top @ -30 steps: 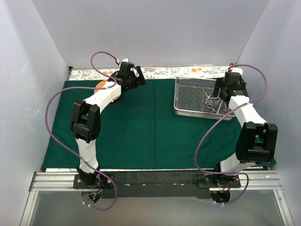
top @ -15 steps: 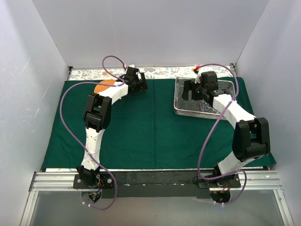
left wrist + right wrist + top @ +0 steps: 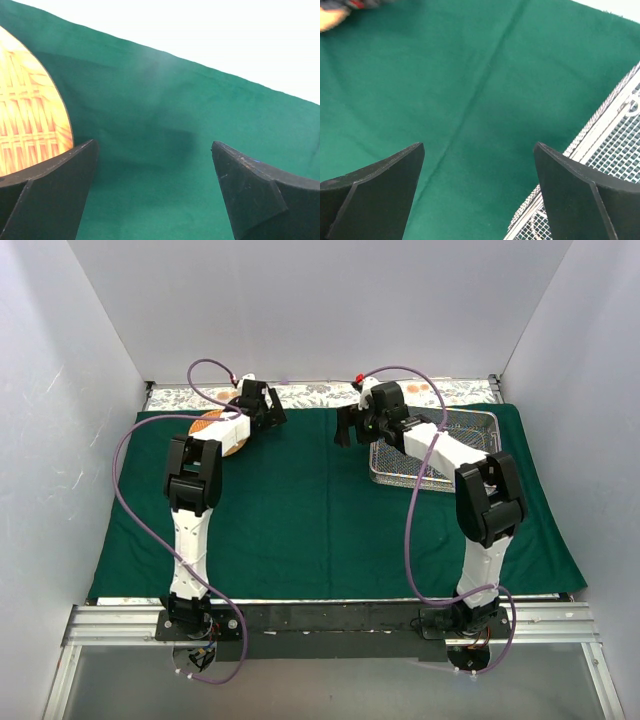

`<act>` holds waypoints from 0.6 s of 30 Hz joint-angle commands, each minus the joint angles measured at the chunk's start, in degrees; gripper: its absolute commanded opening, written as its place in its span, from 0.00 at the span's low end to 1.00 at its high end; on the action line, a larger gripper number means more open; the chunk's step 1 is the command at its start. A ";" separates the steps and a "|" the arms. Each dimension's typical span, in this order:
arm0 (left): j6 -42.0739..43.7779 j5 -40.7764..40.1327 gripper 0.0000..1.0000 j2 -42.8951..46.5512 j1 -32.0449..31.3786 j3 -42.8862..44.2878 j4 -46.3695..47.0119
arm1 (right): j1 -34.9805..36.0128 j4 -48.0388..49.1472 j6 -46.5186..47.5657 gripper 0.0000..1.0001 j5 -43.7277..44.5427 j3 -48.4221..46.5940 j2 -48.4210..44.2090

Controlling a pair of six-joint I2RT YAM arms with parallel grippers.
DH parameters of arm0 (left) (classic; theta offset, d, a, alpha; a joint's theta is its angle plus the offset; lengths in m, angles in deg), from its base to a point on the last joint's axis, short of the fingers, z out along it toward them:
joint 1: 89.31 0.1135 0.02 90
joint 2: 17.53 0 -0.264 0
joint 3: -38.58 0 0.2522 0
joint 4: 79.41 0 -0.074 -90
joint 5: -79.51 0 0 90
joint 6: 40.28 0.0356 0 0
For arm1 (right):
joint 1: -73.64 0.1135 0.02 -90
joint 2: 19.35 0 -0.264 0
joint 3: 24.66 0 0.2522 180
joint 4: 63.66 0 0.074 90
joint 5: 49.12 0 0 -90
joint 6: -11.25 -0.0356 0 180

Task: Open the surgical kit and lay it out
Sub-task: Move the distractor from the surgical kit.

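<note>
Green cloth (image 3: 300, 520) — silver mesh tray (image 3: 478, 430), orange basket (image 3: 210, 426).

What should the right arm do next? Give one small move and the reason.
Probably swing the right gripper rightward over the tray and lower into it for a first pick. The gripper hangs open and empty above bare cloth, just left of the tray's rim. No instrument shows on the cloth, so nothing appears to be laid out yet.
</note>
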 commanded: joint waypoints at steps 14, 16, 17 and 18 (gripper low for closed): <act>1.79 -4.86 0.98 9.64 9.16 -10.42 1.56 | -0.80 -4.41 -1.15 0.98 11.49 2.01 0.46; 2.41 -4.86 0.98 10.34 9.52 -10.60 1.56 | -0.80 -5.46 -1.15 0.98 12.63 2.54 -0.07; 2.76 -4.86 0.98 10.61 9.52 -10.43 1.73 | -0.80 -6.77 -1.33 0.98 13.16 2.63 -0.16; 2.93 -4.25 0.98 11.22 9.52 -10.34 1.65 | -0.80 -7.22 -1.42 0.98 13.43 2.89 -0.42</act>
